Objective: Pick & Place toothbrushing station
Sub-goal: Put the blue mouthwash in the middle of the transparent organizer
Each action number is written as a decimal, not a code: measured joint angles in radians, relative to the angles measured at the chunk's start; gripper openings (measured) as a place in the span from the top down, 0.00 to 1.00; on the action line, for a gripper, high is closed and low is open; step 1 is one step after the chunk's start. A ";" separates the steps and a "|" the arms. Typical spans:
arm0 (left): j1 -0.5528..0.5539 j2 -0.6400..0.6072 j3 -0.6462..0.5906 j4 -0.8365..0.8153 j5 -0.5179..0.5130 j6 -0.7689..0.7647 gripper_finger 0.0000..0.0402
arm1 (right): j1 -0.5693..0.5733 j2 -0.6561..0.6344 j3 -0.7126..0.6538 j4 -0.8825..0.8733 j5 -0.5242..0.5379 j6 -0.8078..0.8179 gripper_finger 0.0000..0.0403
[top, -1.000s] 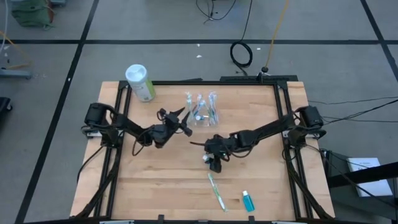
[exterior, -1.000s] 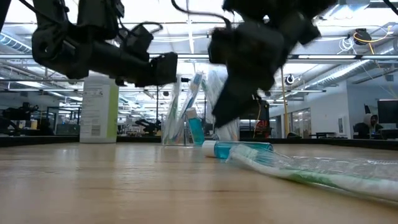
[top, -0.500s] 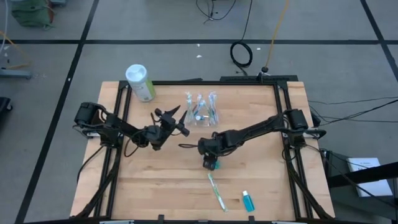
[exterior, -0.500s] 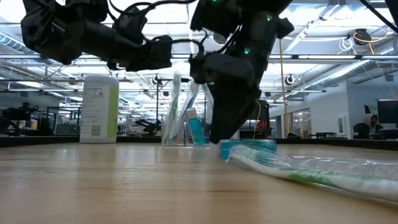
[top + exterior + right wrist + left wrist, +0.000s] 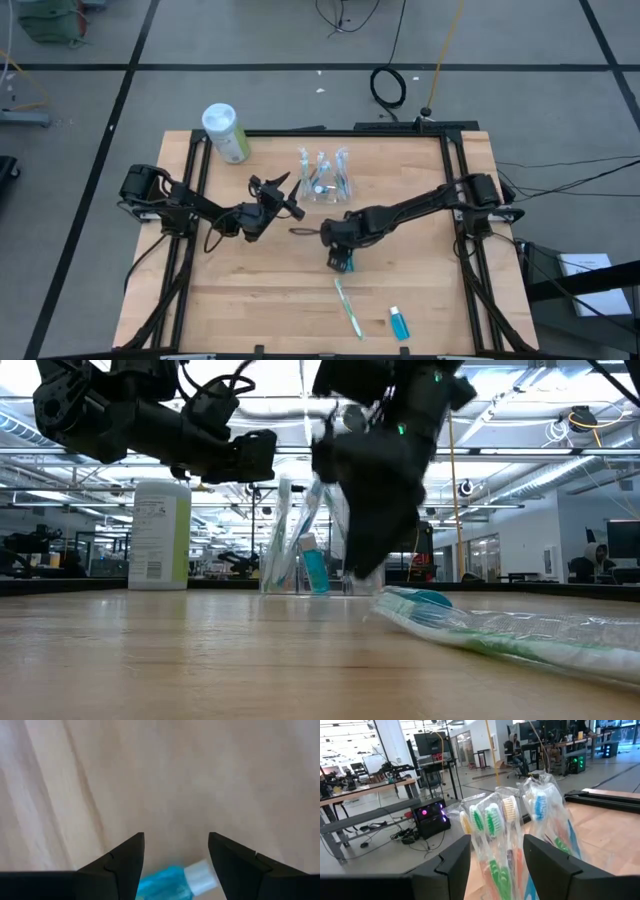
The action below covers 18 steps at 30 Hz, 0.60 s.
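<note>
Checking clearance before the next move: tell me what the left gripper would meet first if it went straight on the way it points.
Probably the wrapped toothbrushes standing in the clear toothbrushing station. The open left gripper frames them between its fingers, with nothing visible in between, though how near they are is unclear.

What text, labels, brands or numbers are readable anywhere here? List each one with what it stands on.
No text reads clearly in any view.
The pale-green cylinder bears a white label with printed lines and a barcode-like block: too small and blurred to read.
The wrapped toothbrushes in the toothbrushing station: no legible print on their wrappers.
The small blue tube on the table: any marking is too small to tell.
</note>
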 joint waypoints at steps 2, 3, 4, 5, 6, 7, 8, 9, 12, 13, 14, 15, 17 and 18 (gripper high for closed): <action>0.000 0.000 0.000 0.000 0.000 -0.001 0.54 | -0.016 -0.044 0.000 -0.041 0.030 0.072 0.47; 0.000 0.000 0.000 -0.001 0.000 -0.001 0.54 | -0.022 -0.063 0.000 -0.067 0.047 0.112 0.47; 0.000 0.000 0.000 -0.004 0.000 -0.004 0.54 | -0.028 -0.079 0.000 -0.097 0.071 0.147 0.47; 0.000 0.000 0.000 -0.005 0.000 -0.008 0.54 | -0.030 -0.094 0.000 -0.127 0.096 0.181 0.47; 0.000 0.000 0.000 -0.005 0.001 -0.014 0.54 | -0.028 -0.105 0.000 -0.153 0.123 0.218 0.47; 0.000 0.000 0.000 -0.006 0.001 -0.021 0.54 | -0.021 -0.112 0.000 -0.184 0.143 0.266 0.47; 0.000 0.000 0.000 -0.008 0.001 -0.033 0.54 | -0.013 -0.115 0.000 -0.214 0.151 0.320 0.47; 0.000 0.000 0.000 -0.011 0.001 -0.043 0.54 | -0.002 -0.115 -0.003 -0.232 0.156 0.371 0.47; 0.000 0.000 0.000 -0.012 0.001 -0.043 0.54 | 0.030 -0.111 -0.026 -0.217 0.193 0.493 0.47; 0.000 0.000 0.000 -0.012 0.001 -0.041 0.54 | 0.038 -0.110 -0.035 -0.196 0.196 0.523 0.47; 0.000 0.000 0.000 -0.012 0.001 -0.040 0.54 | 0.044 -0.106 -0.045 -0.170 0.195 0.546 0.47; 0.000 0.000 0.000 -0.012 0.001 -0.040 0.54 | 0.047 -0.101 -0.053 -0.142 0.195 0.565 0.47; 0.000 0.000 0.000 -0.012 0.002 -0.040 0.54 | 0.057 -0.095 -0.078 -0.088 0.196 0.607 0.47; 0.000 0.000 0.000 -0.015 0.006 -0.041 0.54 | 0.060 -0.095 -0.093 -0.055 0.196 0.625 0.47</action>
